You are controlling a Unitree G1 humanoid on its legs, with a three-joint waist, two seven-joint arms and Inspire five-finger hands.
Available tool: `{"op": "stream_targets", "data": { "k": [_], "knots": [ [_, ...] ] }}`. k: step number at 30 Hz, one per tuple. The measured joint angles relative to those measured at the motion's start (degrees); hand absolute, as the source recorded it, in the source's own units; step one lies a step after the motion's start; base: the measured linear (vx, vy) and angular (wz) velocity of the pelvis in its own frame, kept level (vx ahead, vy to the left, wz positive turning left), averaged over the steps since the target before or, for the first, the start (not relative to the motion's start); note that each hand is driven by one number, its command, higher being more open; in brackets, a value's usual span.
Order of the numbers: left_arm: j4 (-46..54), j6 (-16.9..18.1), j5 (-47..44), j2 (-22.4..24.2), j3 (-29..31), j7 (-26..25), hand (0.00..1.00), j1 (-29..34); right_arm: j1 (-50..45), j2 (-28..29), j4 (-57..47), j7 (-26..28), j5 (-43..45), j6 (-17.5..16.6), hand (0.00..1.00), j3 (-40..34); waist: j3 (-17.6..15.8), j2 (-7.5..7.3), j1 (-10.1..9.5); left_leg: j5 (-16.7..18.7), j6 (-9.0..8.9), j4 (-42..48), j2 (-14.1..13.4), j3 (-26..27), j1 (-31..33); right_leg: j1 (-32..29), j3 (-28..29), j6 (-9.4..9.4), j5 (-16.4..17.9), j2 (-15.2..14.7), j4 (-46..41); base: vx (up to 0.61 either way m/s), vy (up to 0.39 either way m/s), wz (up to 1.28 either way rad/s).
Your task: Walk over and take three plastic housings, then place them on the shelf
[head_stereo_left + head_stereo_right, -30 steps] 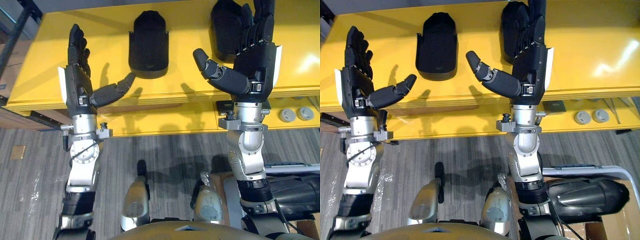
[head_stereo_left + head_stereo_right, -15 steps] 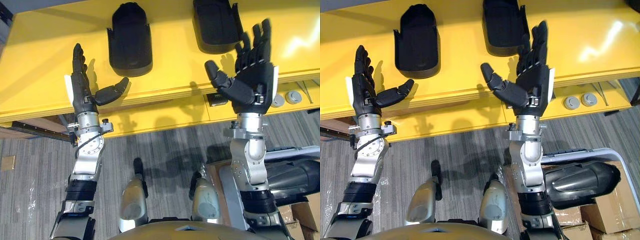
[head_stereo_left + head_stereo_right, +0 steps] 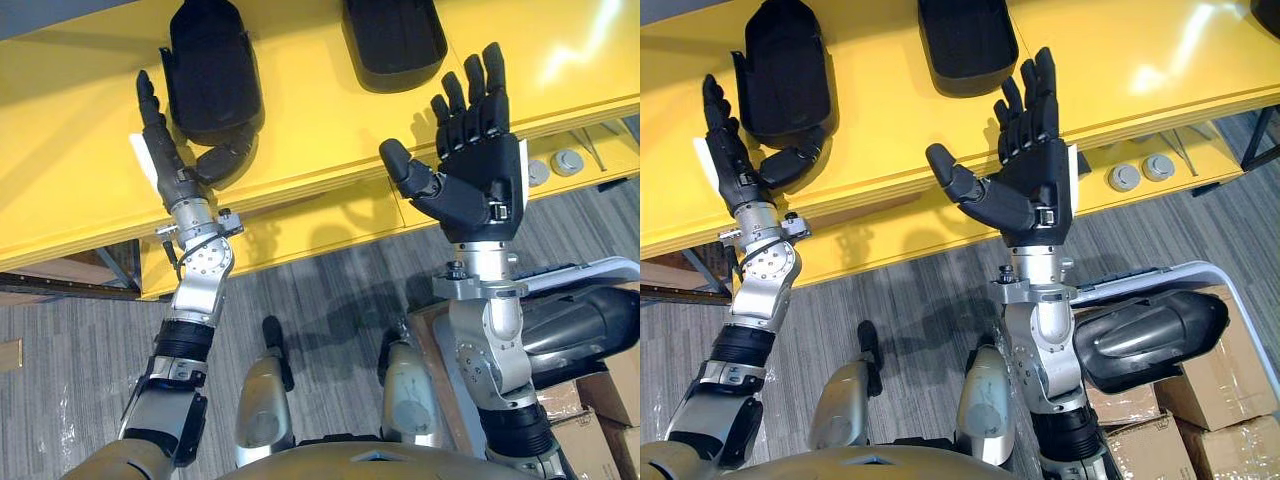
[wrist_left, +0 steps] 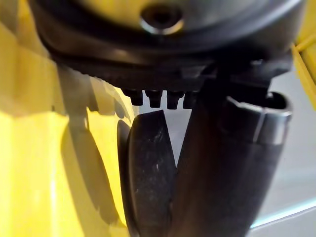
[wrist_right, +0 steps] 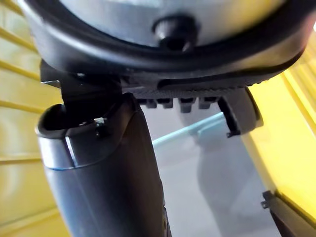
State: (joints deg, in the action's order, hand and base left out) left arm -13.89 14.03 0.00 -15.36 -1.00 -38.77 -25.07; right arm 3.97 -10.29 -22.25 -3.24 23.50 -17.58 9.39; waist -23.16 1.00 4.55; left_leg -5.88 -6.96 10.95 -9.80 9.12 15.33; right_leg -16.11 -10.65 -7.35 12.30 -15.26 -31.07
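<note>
Two black plastic housings lie on the yellow shelf: one at the left and one further right at the back. My left hand stands with straight fingers beside the left housing's near left corner. Its thumb lies against that housing's near end, which also shows dark in the left wrist view. My right hand is open, palm up, over the shelf's front edge. It is nearer than the second housing and apart from it, holding nothing.
Two grey round discs sit on a lower yellow ledge at the right. On the floor at the lower right a white bin holds a large dark grey housing, with cardboard boxes beside it.
The camera has shifted, so both housings sit further left and higher. My left thumb has reached the left housing's near end. My right hand has drawn back from the second housing.
</note>
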Motion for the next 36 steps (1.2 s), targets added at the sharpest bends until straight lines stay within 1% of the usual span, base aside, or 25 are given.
{"op": "stream_targets", "data": {
  "k": [2, 3, 4, 6, 9, 10, 12, 16, 18, 22, 23, 26, 29, 31, 34, 35, 36],
  "knots": [
    [-0.11, -0.02, 0.67, 0.01, 0.16, -2.40, 1.00, -0.15, 0.01, 0.08, 0.00, -0.02, 0.00, 0.19, 1.00, 0.62, -0.11, -0.20, -0.14, 0.39, -0.07, 0.57, -0.29, 0.09, 0.23, -0.06, 0.11, 0.05, -0.04, 0.24, 0.07, 0.00, -0.002, -0.04],
    [-0.21, -0.06, 0.67, 0.01, 0.50, -3.66, 1.00, -0.41, 0.00, 0.22, 0.00, -0.01, 0.02, 0.39, 1.00, 0.88, -0.30, -0.54, -0.30, 0.77, -0.13, 1.07, -0.61, 0.35, 0.27, -0.08, 0.36, 0.08, -0.05, 0.49, 0.07, -0.02, -0.003, -0.12],
    [-0.25, -0.10, 0.68, 0.01, 1.09, -4.55, 1.00, -0.77, 0.03, 0.58, 0.00, 0.01, 0.02, 0.44, 1.00, 0.99, -0.48, -0.86, -0.49, 1.18, -0.23, 1.69, -0.85, 0.48, 0.42, -0.12, 0.54, 0.10, -0.06, 0.69, 0.03, -0.02, -0.002, -0.13],
    [-1.75, -0.23, 0.94, 0.03, 1.66, -5.59, 1.00, -2.45, 0.15, 1.05, -0.01, 0.00, 0.04, 0.44, 1.00, 0.88, -0.53, -0.96, -0.77, 1.84, -0.15, 2.92, -1.12, 0.86, 1.22, -0.79, 1.09, 0.15, -0.09, 0.83, -0.21, -0.04, 0.011, -0.12],
    [-3.58, -0.51, 0.95, 0.02, 2.11, -5.99, 1.00, -5.08, 0.28, 1.19, 0.00, -0.03, 0.52, 0.46, 1.00, 0.87, -0.64, -1.15, -0.91, 2.55, -0.02, 4.43, -1.29, 1.21, 2.36, -1.64, 1.52, 0.15, -0.18, 0.83, -0.65, -0.03, 0.023, -0.06],
    [-4.19, -0.52, 0.95, 0.02, 2.12, -6.09, 1.00, -5.85, 0.29, 1.19, -0.01, -0.03, 0.56, 0.48, 1.00, 0.88, -0.80, -1.44, -1.01, 2.75, -0.06, 4.89, -1.35, 1.27, 2.43, -1.66, 1.67, 0.15, -0.17, 0.83, -0.82, -0.03, 0.023, -0.03],
    [-4.23, -0.52, 0.95, 0.02, 2.12, -6.13, 1.00, -6.34, 0.43, 1.20, -0.01, -0.03, 0.74, 0.48, 1.00, 0.87, -0.95, -1.72, -1.04, 2.77, -0.08, 4.90, -1.36, 1.28, 2.46, -1.69, 1.68, 0.15, -0.17, 0.83, -0.83, 0.00, 0.000, 0.00],
    [-4.23, -0.34, 0.95, 0.01, 2.13, -5.96, 1.00, -6.41, 0.43, 1.25, -0.01, -0.04, 2.22, 0.51, 1.00, 0.73, -0.98, -1.77, -1.13, 2.76, -0.07, 4.76, -1.32, 1.28, 2.43, -1.69, 1.67, 0.15, -0.17, 0.83, -0.80, 0.00, 0.000, 0.00],
    [-4.23, 0.02, 0.80, 0.01, 2.17, -5.04, 1.00, -6.40, 0.43, 1.26, 0.00, -0.04, 2.22, 0.51, 1.00, 0.70, -0.98, -1.77, -1.20, 2.72, -0.05, 4.68, -1.28, 1.26, 2.36, -1.68, 1.67, 0.15, -0.17, 0.83, -0.79, 0.00, 0.000, 0.00],
    [-3.98, 2.36, 0.02, 0.01, 1.82, 0.47, 1.00, -5.91, 0.42, 1.68, 0.55, 0.00, 2.21, 0.51, 1.00, 0.67, -0.97, -1.78, -1.22, 1.77, -0.02, 2.79, -0.92, 1.01, 0.89, -0.61, 1.35, 0.16, -0.27, 0.78, -0.05, 0.00, -0.001, 0.02],
    [-3.38, 2.44, -0.03, 0.01, 1.44, 2.50, 1.00, -5.00, 0.42, 1.82, 1.74, 0.04, 2.19, 0.50, 1.00, 0.61, -0.96, -1.80, -1.17, 1.19, -0.12, 1.13, -0.70, 1.05, -0.89, 0.83, 1.13, 0.14, -0.39, 0.79, 0.80, 0.00, 0.000, 0.00],
    [-1.08, 2.64, -0.90, 0.01, 1.32, 4.76, 1.00, -2.37, 0.28, 1.83, 3.47, 0.11, 2.16, 0.50, 1.00, 0.19, -0.90, -1.74, -1.01, 0.24, -0.07, -1.67, -0.50, 1.31, -3.46, 2.94, 0.70, 0.09, -0.87, 0.96, 2.76, 0.00, 0.000, 0.00],
    [1.48, 3.34, -4.24, 0.01, 1.32, 8.14, 1.00, 0.92, -0.24, 1.81, 4.19, 0.11, 2.15, 0.50, 1.00, -1.43, -0.73, -1.62, -0.92, -0.94, 0.01, -4.73, -0.36, 1.32, -5.63, 5.37, -0.17, -0.15, -2.05, 1.38, 5.77, 0.04, 0.013, 0.03],
    [2.35, 3.29, -5.98, 0.02, 1.29, 10.89, 1.00, 4.25, -0.95, 1.81, 4.68, 0.17, 2.15, 0.50, 1.00, -2.39, 0.59, -1.42, -0.96, -1.38, 0.16, -6.69, 0.23, 1.40, -7.34, 7.14, -0.27, -0.59, -2.94, 1.34, 8.21, 0.06, 0.038, -0.02],
    [2.52, 2.09, -6.42, 0.20, 1.15, 12.68, 1.00, 6.82, -1.20, 1.81, 6.78, 0.36, 2.15, 0.50, 1.00, -2.69, 2.90, -1.16, -0.95, -1.46, 0.26, -8.36, 0.72, 1.63, -9.42, 9.71, -0.59, -1.07, -3.83, 1.34, 11.08, 0.08, 0.038, -0.01],
    [2.52, 1.98, -6.42, 0.21, 1.11, 12.83, 1.00, 7.03, -1.34, 1.81, 6.90, 0.36, 2.15, 0.50, 1.00, -2.71, 3.09, -1.07, -1.04, -1.45, 0.27, -8.58, 0.78, 1.62, -10.00, 10.40, -0.68, -1.14, -3.88, 1.33, 11.50, 0.06, 0.026, 0.07],
    [2.52, 1.91, -6.46, 0.43, 1.05, 12.90, 1.00, 7.61, -2.01, 1.79, 6.90, 0.51, 2.14, 0.50, 1.00, -2.71, 4.27, -0.72, -1.02, -1.51, 0.33, -9.09, 0.90, 1.35, -10.17, 10.99, -1.01, -1.25, -4.01, 1.31, 12.29, 0.03, 0.010, 0.09]
  ]
}}
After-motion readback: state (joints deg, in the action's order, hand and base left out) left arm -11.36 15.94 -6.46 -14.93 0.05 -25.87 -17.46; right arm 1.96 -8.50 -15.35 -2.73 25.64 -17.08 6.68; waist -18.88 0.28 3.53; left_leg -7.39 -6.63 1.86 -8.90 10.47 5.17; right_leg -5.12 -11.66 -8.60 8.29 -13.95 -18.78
